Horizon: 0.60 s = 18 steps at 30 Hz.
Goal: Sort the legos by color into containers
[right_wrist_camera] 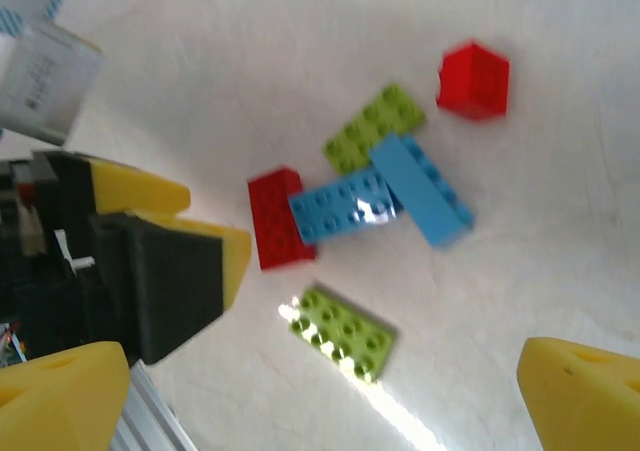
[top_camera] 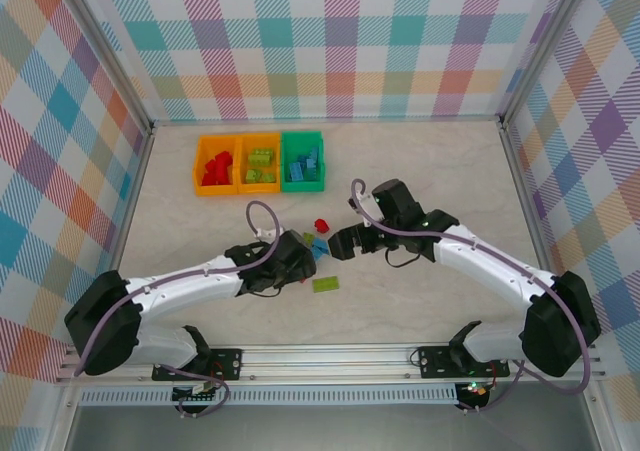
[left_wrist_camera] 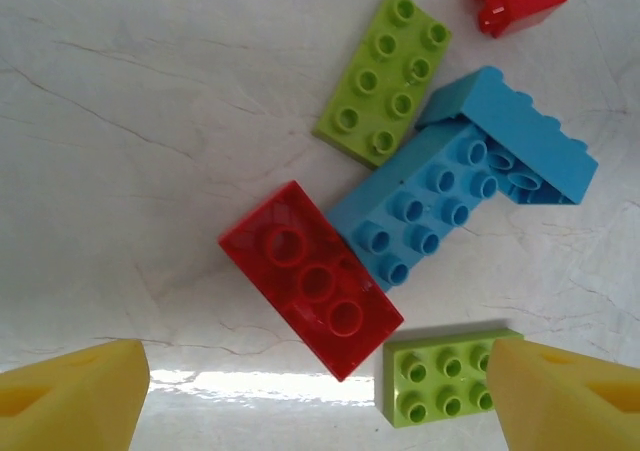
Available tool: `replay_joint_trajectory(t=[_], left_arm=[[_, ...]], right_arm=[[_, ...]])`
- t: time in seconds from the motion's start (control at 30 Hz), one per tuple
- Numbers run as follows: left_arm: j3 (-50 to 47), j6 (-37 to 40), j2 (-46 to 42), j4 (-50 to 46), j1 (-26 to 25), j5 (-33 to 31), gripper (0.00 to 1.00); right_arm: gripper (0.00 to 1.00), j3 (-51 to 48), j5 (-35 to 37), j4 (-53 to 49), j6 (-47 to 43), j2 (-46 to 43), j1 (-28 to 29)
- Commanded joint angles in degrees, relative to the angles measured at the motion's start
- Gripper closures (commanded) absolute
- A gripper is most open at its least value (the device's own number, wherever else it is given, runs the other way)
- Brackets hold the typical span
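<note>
— So, where are the loose legos (top_camera: 318,243) lying?
— On the table (top_camera: 430,171), between the grippers, apart from the containers (top_camera: 237,166).
— And the claws?
— The left gripper (left_wrist_camera: 320,396) and the right gripper (right_wrist_camera: 320,396) are both hovering, spread and empty.

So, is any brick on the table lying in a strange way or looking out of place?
The red brick lies upside down, its hollow side up, against a flat blue brick. A second blue brick is tipped over, resting on the end of the first one. Nothing looks damaged.
</note>
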Motion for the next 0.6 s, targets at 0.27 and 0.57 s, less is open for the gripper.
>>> replay_joint_trajectory(t=[0.27, 0.57], left_arm=[[1.06, -4.35, 8.25, 6.74, -1.02, 0.04, 0.14], [0.65, -3.80, 13.81, 7.49, -1.02, -1.47, 0.30]], right_arm=[[0.00, 2.95, -1.08, -0.04, 0.35, 2.32, 0.12], [0.00, 1.78, -1.79, 0.64, 1.48, 1.94, 0.04]])
